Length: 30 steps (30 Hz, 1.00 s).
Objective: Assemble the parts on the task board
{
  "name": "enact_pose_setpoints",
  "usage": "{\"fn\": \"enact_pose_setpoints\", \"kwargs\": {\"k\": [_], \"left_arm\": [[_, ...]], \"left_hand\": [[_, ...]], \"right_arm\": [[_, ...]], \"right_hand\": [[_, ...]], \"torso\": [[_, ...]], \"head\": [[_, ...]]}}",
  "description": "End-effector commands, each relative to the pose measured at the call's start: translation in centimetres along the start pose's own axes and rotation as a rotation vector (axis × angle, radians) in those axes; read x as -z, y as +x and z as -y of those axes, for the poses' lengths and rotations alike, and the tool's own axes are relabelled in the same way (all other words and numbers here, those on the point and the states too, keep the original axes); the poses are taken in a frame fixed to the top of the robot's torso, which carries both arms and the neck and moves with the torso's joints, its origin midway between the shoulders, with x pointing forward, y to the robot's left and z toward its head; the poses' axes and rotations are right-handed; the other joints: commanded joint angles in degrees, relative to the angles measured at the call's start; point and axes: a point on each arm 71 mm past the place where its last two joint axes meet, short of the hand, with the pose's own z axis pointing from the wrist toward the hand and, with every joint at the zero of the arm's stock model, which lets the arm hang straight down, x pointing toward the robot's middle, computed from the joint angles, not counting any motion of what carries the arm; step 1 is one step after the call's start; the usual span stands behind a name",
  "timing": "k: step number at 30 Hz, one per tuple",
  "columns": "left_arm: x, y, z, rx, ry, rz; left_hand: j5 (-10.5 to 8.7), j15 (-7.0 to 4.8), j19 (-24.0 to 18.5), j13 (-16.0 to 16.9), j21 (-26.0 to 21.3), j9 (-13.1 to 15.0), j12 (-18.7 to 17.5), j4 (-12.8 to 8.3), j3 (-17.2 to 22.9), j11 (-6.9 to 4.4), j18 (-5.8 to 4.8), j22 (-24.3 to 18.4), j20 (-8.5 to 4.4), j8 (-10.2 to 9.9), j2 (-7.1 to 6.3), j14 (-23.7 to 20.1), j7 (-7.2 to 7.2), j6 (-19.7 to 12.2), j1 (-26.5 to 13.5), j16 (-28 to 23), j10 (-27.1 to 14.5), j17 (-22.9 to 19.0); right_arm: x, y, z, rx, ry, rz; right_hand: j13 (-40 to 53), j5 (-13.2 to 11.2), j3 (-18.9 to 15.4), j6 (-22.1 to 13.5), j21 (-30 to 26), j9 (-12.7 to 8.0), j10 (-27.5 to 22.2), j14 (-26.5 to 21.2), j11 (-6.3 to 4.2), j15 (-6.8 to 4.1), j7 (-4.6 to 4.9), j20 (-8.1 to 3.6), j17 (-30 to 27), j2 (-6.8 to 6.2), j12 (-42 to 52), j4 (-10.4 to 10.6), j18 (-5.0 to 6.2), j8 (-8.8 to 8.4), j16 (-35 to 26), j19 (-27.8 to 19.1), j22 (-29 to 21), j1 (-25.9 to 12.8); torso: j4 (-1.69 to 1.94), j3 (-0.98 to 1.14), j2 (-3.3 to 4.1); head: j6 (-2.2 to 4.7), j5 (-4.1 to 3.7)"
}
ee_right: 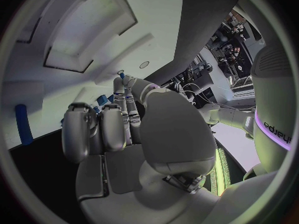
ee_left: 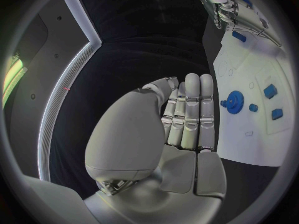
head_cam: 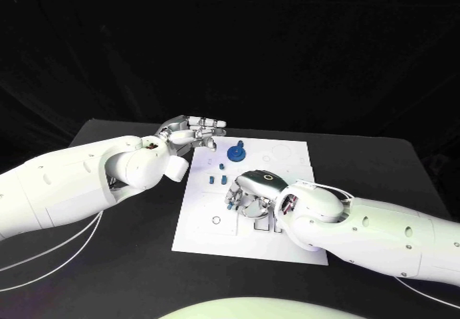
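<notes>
— While the blue gear (head_cam: pixel 234 153) already sits on the task board (head_cam: pixel 288 199), how much is left?
— Most of it, I'd judge. Some small blue parts (head_cam: pixel 217 179) lie loose just nearer the robot than the gear.
— And the hands?
— The left hand (head_cam: pixel 195 130) hovers by the board's far corner beside the gear, fingers straight, together, holding nothing. The right hand (head_cam: pixel 251 193) is above the board nearer than the gear, fingers curled; whether they pinch a part I cannot tell.

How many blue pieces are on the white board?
6: a gear, three small pieces beside it, a longer piece and a small one by the right hand, which may hide more.
</notes>
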Motion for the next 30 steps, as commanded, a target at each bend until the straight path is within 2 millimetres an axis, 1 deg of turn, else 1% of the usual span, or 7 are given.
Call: {"fn": "enact_pose_setpoints", "kwargs": {"k": [1, 6, 16, 30], "left_arm": [[0.0, 0.3, 0.1, 0.007, 0.003, -0.023], [0.0, 0.3, 0.1, 0.007, 0.003, -0.023], [0.0, 0.3, 0.1, 0.007, 0.001, -0.025], [0.0, 0.4, 0.1, 0.007, -0.003, -0.028]], "left_hand": [[-0.2, 0.01, 0.0, -0.1, -0.3, -0.1, 0.4, -0.2, -0.1, 0.03, 1.16, -0.1, 0.28, 0.3, 0.5, -0.4, 0.08, -0.4, -0.1, -0.3, -0.4, -0.1], [-0.2, 0.01, 0.0, -0.1, -0.3, -0.1, 0.4, -0.2, -0.1, 0.03, 1.16, -0.1, 0.28, 0.3, 0.5, -0.4, 0.08, -0.4, -0.1, -0.3, -0.4, -0.1], [-0.2, 0.02, 0.0, -0.1, -0.3, -0.1, 0.5, -0.2, -0.2, 0.01, 1.17, -0.1, 0.31, 0.4, 0.57, -0.5, 0.06, -0.4, -0.2, -0.3, -0.4, -0.1], [-0.19, 0.02, 0.0, -0.1, -0.4, -0.1, 0.5, -0.3, -0.2, 0.01, 1.18, -0.1, 0.31, 0.4, 0.6, -0.5, 0.06, -0.4, -0.2, -0.3, -0.5, -0.2]], "right_arm": [[0.0, 0.3, -0.1, 0.003, -0.006, -0.017], [-0.1, 0.5, 0.1, 0.004, -0.001, -0.021], [-0.4, 0.8, 0.3, 0.014, 0.01, -0.031], [-0.8, 1.4, 0.2, 0.03, 0.022, -0.077]], "right_hand": [[-0.1, 0.3, -0.3, 0.2, 0.2, 0.1, -0.3, 2.5, -0.06, -0.16, 0.15, 0.14, 0.0, 0.21, -0.3, -0.1, -0.62, 0.31, 0.3, 0.2, 9.2, -0.6], [-0.1, 0.3, -0.3, 0.2, 0.2, 0.1, -0.3, 2.5, -0.06, -0.16, 0.15, 0.14, 0.0, 0.21, -0.3, -0.1, -0.62, 0.31, 0.3, 0.2, 9.2, -0.6], [-0.1, 0.4, -0.3, 0.2, 0.1, 0.1, -0.2, 2.5, -0.07, -0.16, 0.14, 0.15, -0.1, 0.27, -0.4, -0.1, -0.6, 0.29, 0.3, 0.2, 9.2, -0.6], [-0.1, 0.6, -0.9, -0.2, -0.2, 0.0, -0.5, 2.4, 0.06, -0.07, 0.25, 0.21, -0.2, 0.11, -0.7, -0.1, -0.55, 0.02, 0.2, 0.1, 9.1, -1.1]], "torso": [[-0.01, 0.03, 0.05], [0.0, 0.0, 0.03], [0.01, 0.0, 0.02], [-0.01, -0.02, -0.01]], "head": [[-0.06, 0.08], [-0.27, 0.14], [-0.39, 0.25], [-0.32, 0.2]]}}
